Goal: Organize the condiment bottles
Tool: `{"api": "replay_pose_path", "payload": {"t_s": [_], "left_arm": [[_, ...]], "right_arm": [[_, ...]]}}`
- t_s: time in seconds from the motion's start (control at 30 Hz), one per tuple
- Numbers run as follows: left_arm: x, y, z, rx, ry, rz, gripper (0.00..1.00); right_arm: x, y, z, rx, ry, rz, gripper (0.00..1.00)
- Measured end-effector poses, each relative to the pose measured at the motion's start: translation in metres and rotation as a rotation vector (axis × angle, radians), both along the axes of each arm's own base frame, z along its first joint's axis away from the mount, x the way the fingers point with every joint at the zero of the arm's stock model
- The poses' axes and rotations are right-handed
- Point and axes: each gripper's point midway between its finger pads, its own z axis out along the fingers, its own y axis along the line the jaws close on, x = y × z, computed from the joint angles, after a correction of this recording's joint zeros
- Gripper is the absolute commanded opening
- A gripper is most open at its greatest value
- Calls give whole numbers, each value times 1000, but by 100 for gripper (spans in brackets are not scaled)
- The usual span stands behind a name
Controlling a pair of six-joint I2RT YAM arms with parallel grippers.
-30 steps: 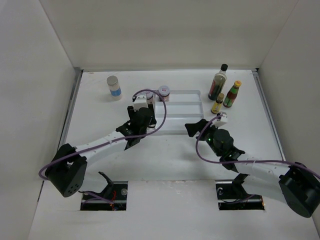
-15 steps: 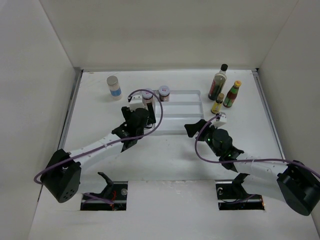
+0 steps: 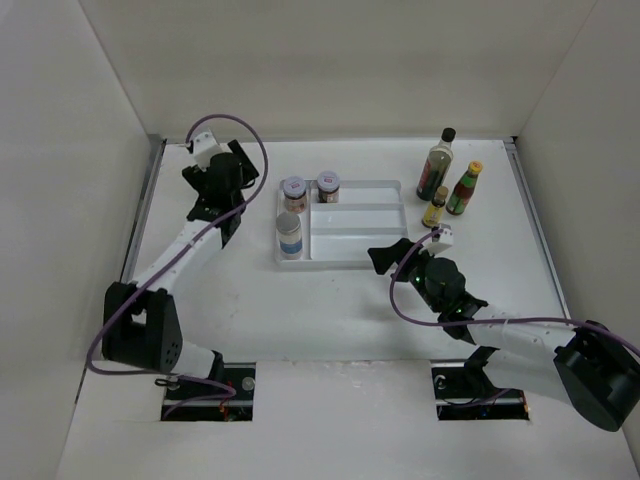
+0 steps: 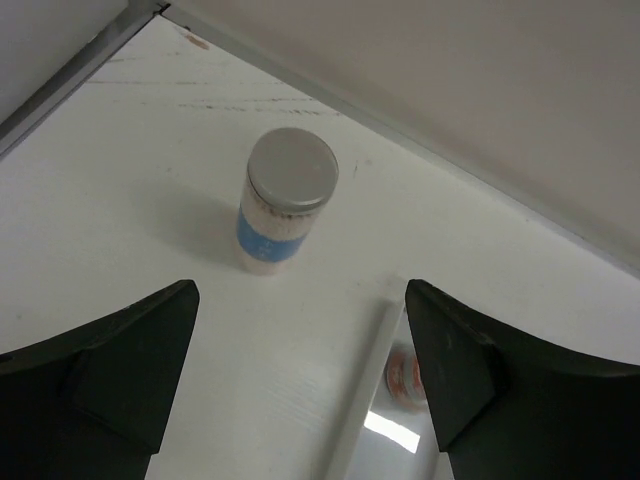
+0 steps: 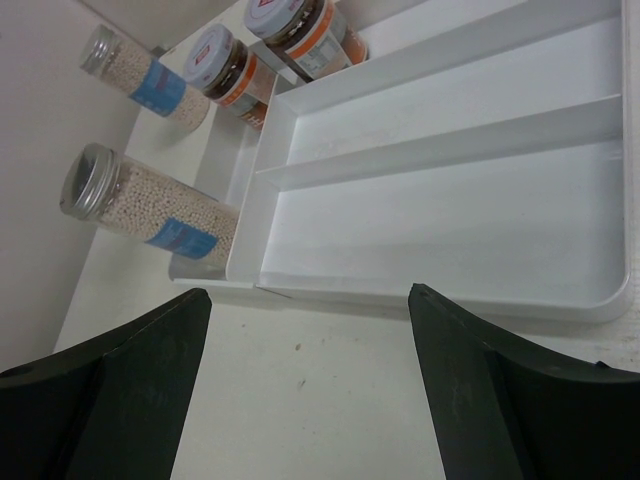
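Note:
In the left wrist view a silver-lidded blue-labelled jar (image 4: 285, 200) stands upright on the table just ahead of my open left gripper (image 4: 300, 330), apart from both fingers; from above, that arm hides it. My left gripper (image 3: 218, 190) hovers at the back left. A second blue-labelled jar (image 3: 289, 235) (image 5: 150, 213) stands in the white tray's (image 3: 360, 235) front left corner. Two reddish-brown spice jars (image 3: 294, 193) (image 3: 328, 186) stand along its back. A tall dark bottle (image 3: 438, 160), a red sauce bottle (image 3: 463, 188) and a tiny yellow bottle (image 3: 435, 208) stand at the back right. My right gripper (image 3: 388, 252) (image 5: 310, 340) is open and empty, in front of the tray.
The tray's (image 5: 450, 210) middle and front long compartments hold nothing. The side wall and back wall close in behind the far jar (image 5: 140, 75). The tray's left rim (image 4: 365, 400) and one spice jar (image 4: 405, 375) lie just right of my left fingers.
My left gripper let go of the blue-labelled jar in the tray's front left corner, opened, and swung to the back left over the other jar. The right arm stayed put.

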Motion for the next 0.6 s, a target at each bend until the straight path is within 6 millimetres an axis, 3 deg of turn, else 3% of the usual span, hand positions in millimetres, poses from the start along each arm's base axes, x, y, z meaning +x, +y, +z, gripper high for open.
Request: {"api": "replay_pose_path", "payload": {"t_s": [0.1,0.27,0.47,0.6], "left_arm": [[31,14,-7,-6,28,21,85],[71,26,-35,-9,111,22,84],[92,40,-71,-3,213,36,81],[100,44,-79,0,236,38,73]], "right_arm": [[0,1,1,2,-2,5,88],[0,2,3,6,-5,11,89],[0,3,3,6,-4,13,89],[0,5,1,2,2,18,89]]}}
